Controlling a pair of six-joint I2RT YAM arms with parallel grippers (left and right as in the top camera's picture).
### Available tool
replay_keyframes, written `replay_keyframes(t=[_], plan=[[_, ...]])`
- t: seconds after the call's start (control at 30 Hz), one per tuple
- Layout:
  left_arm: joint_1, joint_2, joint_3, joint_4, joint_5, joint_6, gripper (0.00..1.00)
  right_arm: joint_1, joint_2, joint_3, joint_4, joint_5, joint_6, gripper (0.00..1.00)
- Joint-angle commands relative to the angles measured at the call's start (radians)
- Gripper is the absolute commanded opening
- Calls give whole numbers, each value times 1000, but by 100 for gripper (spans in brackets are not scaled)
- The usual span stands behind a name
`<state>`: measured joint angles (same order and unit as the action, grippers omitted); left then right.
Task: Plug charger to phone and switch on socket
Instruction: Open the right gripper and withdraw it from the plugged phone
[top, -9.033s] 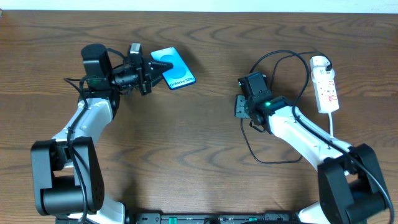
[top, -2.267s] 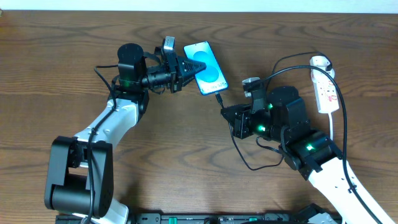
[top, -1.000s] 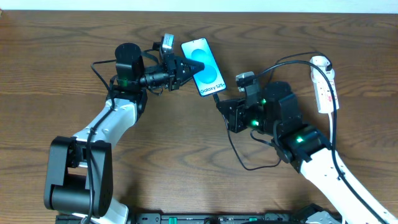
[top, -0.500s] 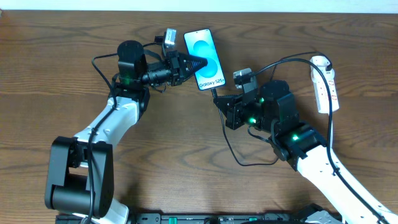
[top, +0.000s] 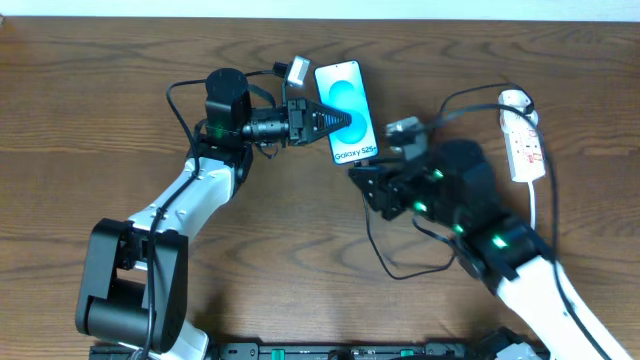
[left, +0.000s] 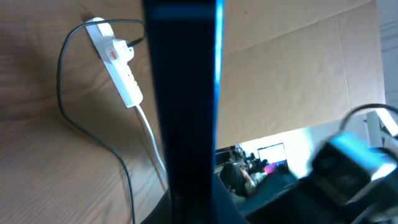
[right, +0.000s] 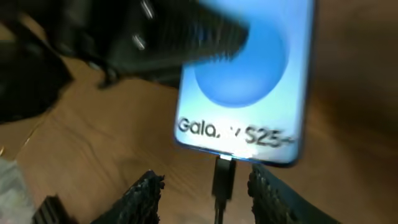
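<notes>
Phone (top: 345, 100): far middle of the surface (top: 100, 60), screen up;
Charger (right: 224, 177): tip at the phone's bottom edge;
Left tool (top: 338, 118): clamped across the phone;
Right tool (right: 210, 196): spread wide, flanking the tip, gripping nothing;
Socket (top: 523, 135): far right, well apart

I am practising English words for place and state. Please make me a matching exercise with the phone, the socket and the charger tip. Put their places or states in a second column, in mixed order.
Things:
1. the phone
2. the socket
3. the charger tip

Places or states:
a. lies flat on the table, far right in the overhead view
b. sits right at the phone's bottom edge
c. is clamped in the left gripper

Pairs: 1-c, 2-a, 3-b
</notes>
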<state>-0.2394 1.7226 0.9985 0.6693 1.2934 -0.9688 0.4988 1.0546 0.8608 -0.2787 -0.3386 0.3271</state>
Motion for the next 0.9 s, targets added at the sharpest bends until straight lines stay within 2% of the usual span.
replay_keyframes(t=[0.0, 0.27, 0.43, 0.63, 0.73, 0.87], plan=[[-2, -3, 7, 26, 42, 79, 7, 21, -100, 42, -46, 118, -29, 45], [-2, -3, 7, 25, -39, 28, 7, 183, -46, 42, -200, 317, -5, 48], [-2, -3, 7, 25, -41, -40, 8, 269, 62, 42, -192, 518, 68, 43], [-2, -3, 7, 25, -40, -55, 7, 279, 137, 42, -130, 543, 77, 39], [-2, -3, 7, 24, -31, -54, 7, 279, 142, 42, -87, 572, 76, 33], [-2, -3, 7, 25, -21, -53, 7, 279, 142, 42, -49, 591, 76, 19]])
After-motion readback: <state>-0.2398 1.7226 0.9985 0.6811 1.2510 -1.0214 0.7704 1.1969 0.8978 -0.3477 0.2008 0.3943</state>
